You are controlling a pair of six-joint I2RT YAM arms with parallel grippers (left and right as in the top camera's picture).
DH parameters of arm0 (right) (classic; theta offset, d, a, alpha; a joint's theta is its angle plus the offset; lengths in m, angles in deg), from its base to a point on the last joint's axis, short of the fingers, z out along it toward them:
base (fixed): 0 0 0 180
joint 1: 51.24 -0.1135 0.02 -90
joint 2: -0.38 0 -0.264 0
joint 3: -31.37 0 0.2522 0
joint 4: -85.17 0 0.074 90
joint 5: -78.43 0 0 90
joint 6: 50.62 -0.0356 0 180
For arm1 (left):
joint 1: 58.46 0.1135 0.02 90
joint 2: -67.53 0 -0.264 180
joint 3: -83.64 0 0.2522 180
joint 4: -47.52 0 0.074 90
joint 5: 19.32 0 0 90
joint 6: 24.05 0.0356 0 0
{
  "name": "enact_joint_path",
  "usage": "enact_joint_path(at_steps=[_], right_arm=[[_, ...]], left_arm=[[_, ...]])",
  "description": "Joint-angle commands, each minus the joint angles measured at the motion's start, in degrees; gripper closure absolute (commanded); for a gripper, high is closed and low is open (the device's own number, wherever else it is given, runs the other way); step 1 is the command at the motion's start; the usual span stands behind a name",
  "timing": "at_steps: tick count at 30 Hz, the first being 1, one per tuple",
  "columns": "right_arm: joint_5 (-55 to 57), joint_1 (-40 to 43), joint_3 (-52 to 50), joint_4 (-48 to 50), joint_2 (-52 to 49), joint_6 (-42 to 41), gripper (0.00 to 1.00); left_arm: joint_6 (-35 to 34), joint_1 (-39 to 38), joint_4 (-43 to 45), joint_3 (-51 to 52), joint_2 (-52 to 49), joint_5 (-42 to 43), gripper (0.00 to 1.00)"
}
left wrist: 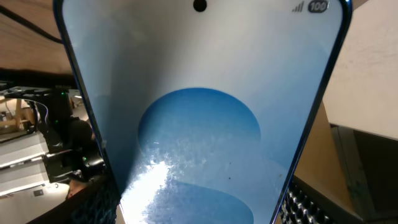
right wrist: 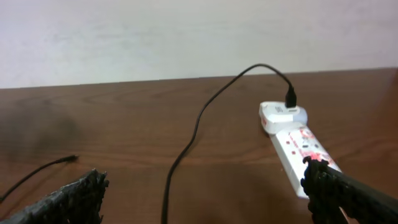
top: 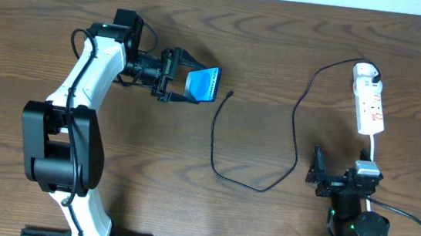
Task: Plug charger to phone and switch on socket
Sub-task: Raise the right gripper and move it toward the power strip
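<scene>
Brown wood grain runs across the table (top: 281, 32). At the far left, the left gripper (top: 190, 83) pinches the phone (top: 204, 84) by its long edges, its screen lit blue. The charger (top: 214, 134) leaves a white adapter (top: 365, 70) at the far end of the socket (top: 371, 109), far right, and loops through the near middle. Its plug tip (top: 230, 95) lies just right of the phone, not touching it. Near right, the right gripper (right wrist: 205, 199) has its fingers spread wide and empty.
</scene>
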Motion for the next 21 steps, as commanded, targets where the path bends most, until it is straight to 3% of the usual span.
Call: enact_joint_path(at_steps=[1, 12, 21], right_arm=[[0.17, -0.33, 4.68, 0.15, -3.87, -3.1, 0.01], [-2.1, -0.33, 20.0, -2.03, -22.91, -3.08, 0.01], [-4.61, -0.33, 32.83, -10.58, -35.04, -3.1, 0.01]], left_arm=[[-0.26, 0.37, -0.13, -1.2, 1.38, 2.93, 0.35], [-0.22, 0.37, -0.13, -1.2, 1.38, 2.93, 0.35], [-0.22, 0.37, -0.13, -1.2, 1.38, 2.93, 0.35]])
